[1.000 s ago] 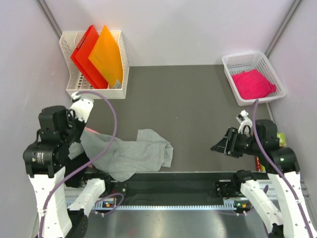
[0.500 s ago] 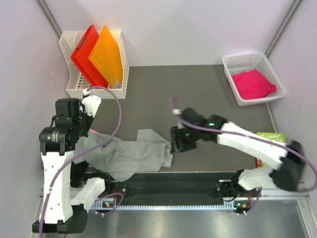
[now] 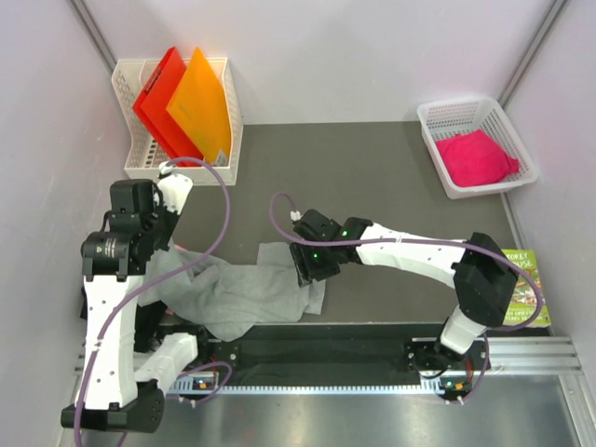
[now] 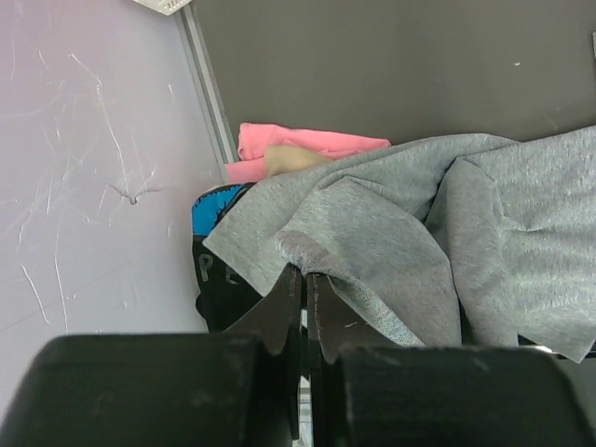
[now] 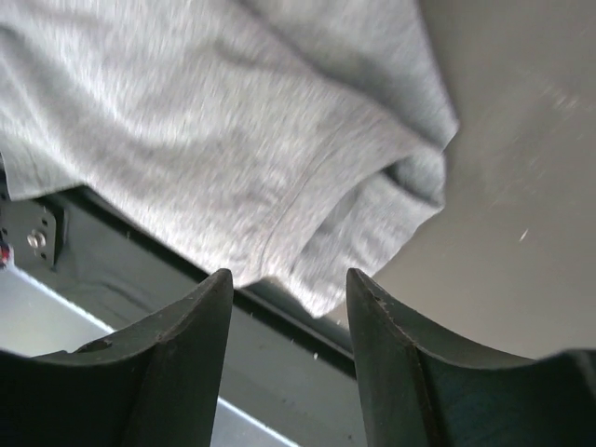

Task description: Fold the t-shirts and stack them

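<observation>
The grey t-shirt [image 3: 247, 293] lies rumpled and partly spread, its long axis running sideways from one gripper to the other along the table's near edge. One end bunches up at the left gripper [image 4: 304, 279], whose fingers are pressed together on a folded edge of the cloth. The other end points toward the right gripper [image 5: 289, 279] and finishes in a hemmed, turned-over corner directly under it. That gripper hovers over the corner with its jaws moderately apart and nothing between them.

Just beyond the left gripper's tips, a pink t-shirt [image 4: 307, 144] peeks out from under the grey cloth. Beside the same tips, toward the wall, a black t-shirt [image 4: 219, 270] with blue print shows. Well away from the right gripper, on its outer side and farther back, a second pink t-shirt [image 3: 477, 156] sits in a white basket [image 3: 438, 116]. Far ahead of the left gripper, a white rack [image 3: 126, 158] holds a red folder [image 3: 158, 102] and an orange folder [image 3: 200, 102].
</observation>
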{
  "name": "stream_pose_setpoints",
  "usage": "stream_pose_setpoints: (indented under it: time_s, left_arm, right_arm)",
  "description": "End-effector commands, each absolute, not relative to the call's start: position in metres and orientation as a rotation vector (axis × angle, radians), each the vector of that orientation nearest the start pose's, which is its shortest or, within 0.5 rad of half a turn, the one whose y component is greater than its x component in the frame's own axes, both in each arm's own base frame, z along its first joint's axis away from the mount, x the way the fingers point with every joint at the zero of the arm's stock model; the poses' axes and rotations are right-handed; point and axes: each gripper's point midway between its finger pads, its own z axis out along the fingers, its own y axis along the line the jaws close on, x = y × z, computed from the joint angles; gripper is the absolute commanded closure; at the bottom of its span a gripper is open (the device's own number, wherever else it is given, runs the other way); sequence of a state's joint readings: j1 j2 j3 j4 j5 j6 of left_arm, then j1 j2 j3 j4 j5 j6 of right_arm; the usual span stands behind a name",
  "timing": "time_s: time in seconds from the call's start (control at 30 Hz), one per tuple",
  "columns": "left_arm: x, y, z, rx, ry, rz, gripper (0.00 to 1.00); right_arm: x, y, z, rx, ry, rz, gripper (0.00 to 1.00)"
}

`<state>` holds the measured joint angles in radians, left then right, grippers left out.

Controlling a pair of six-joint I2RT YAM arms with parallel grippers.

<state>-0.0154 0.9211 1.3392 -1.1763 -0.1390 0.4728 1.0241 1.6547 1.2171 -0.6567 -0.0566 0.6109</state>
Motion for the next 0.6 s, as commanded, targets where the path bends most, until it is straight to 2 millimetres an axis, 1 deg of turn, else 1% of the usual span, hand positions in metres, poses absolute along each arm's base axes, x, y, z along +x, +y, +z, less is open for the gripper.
stream_pose_setpoints:
  time_s: [0.0,0.03,0.1,0.13,0.2,0.23,0.47,0.5,0.57]
  left_arm:
    - [0.224,0.040,0.290,0.472,2.247,0.393,1.00]
    - [0.225,0.040,0.290,0.473,2.247,0.390,1.00]
    - [0.225,0.040,0.292,0.475,2.242,0.392,1.00]
    - [0.225,0.041,0.293,0.475,2.241,0.401,1.00]
    - [0.226,0.042,0.295,0.481,2.235,0.411,1.00]
    - [0.226,0.042,0.295,0.483,2.233,0.413,1.00]
    - [0.226,0.038,0.303,0.488,2.221,0.391,1.00]
    - [0.226,0.038,0.304,0.488,2.217,0.390,1.00]
    - [0.226,0.038,0.303,0.490,2.219,0.388,1.00]
  right_arm:
    - [0.194,0.346,0.091,-0.553,2.669,0.599,0.50]
    - [0.196,0.347,0.084,-0.552,2.681,0.590,0.52]
    - [0.202,0.353,0.080,-0.536,2.677,0.614,0.54]
    - [0.202,0.355,0.071,-0.538,2.697,0.610,0.54]
    - [0.202,0.360,0.066,-0.538,2.713,0.629,0.55]
    - [0.201,0.360,0.056,-0.541,2.738,0.614,0.55]
    - [0.199,0.360,0.043,-0.531,2.772,0.598,0.57]
    - [0.199,0.361,0.042,-0.530,2.774,0.597,0.58]
    - [0.201,0.363,0.041,-0.515,2.775,0.602,0.66]
